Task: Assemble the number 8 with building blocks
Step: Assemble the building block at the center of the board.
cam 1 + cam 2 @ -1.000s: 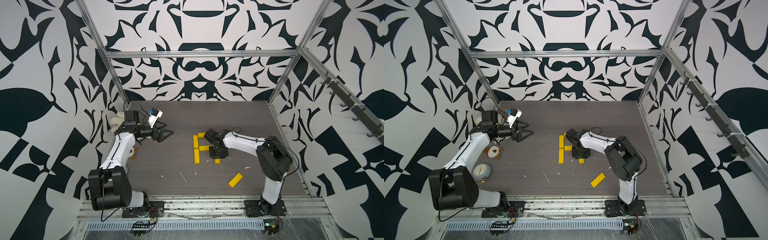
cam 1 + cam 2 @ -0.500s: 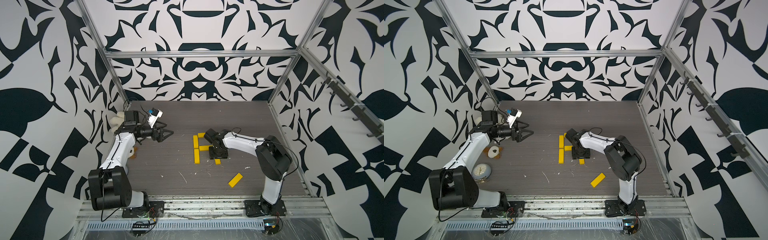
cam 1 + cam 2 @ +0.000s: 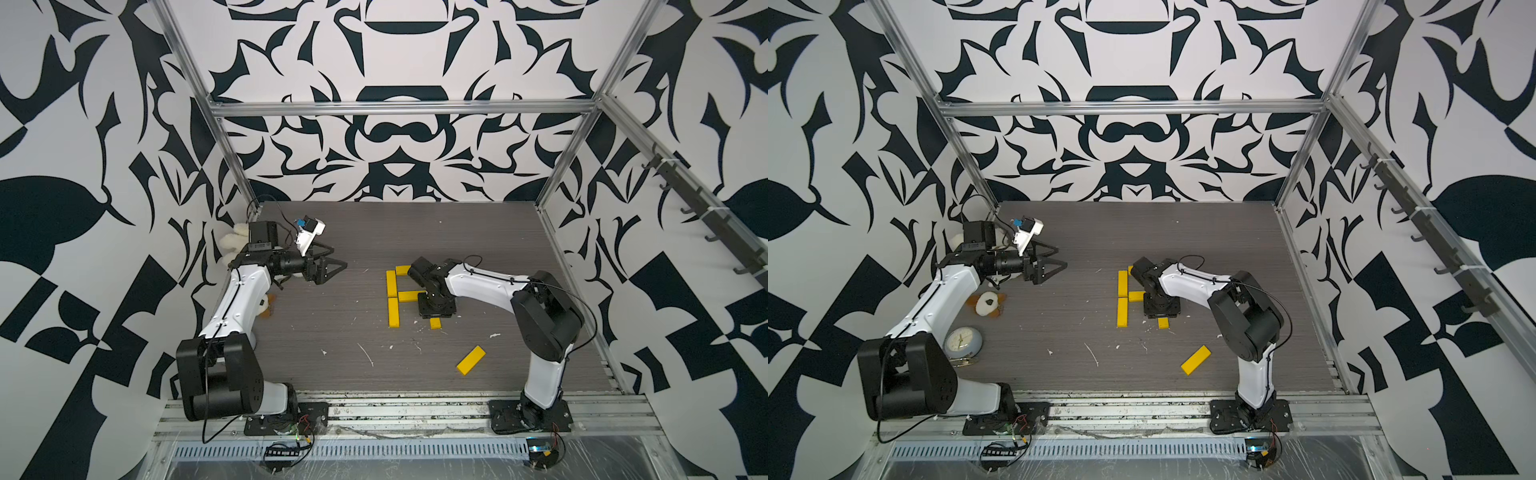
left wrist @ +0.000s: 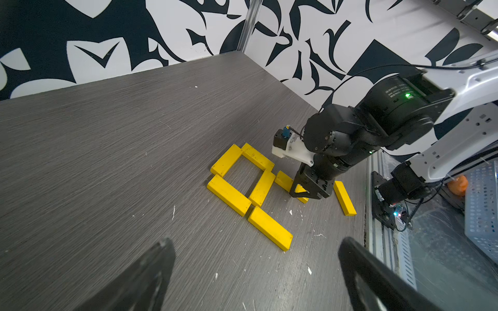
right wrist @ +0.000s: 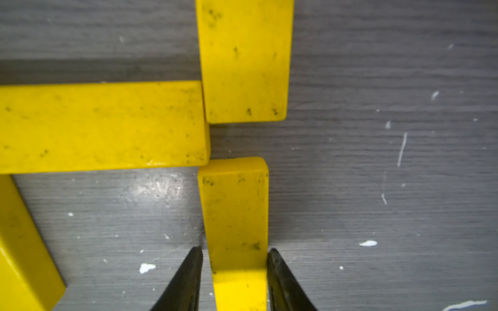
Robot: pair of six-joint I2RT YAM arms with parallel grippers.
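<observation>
Gray wood-grain table [image 3: 374, 232] flecked with white bits, black-and-white patterned walls all round. Far left corner: white plush toy [image 3: 231, 246] behind the left arm. In a top view a small clock [image 3: 962, 341] lies near that arm's base. Left gripper [image 3: 338, 257] hangs above the table, jaws spread wide with nothing between them, well apart from the blocks.

Mid-table: number 8 [image 3: 406, 296], part-built from yellow bars lying flat. Left wrist view shows the upper loop closed by four bars: top crossbar [image 4: 226, 160], upper-left upright [image 4: 229, 195], upper-right upright [image 4: 257, 157], middle crossbar [image 4: 262, 187]. Lower-left upright [image 4: 269, 229] runs on from that loop's corner.

Right gripper [image 5: 235, 250] points straight down over the lower-right upright [image 5: 234, 210], fingers straddling it. One finger sits on the bar's edge and a thin gap shows at the other, so clamped or not, cannot tell. That bar's far end sits just beside the middle crossbar's corner. Loose bar [image 3: 471, 360] lies slanted nearer the front, right of the figure and apart from it.
</observation>
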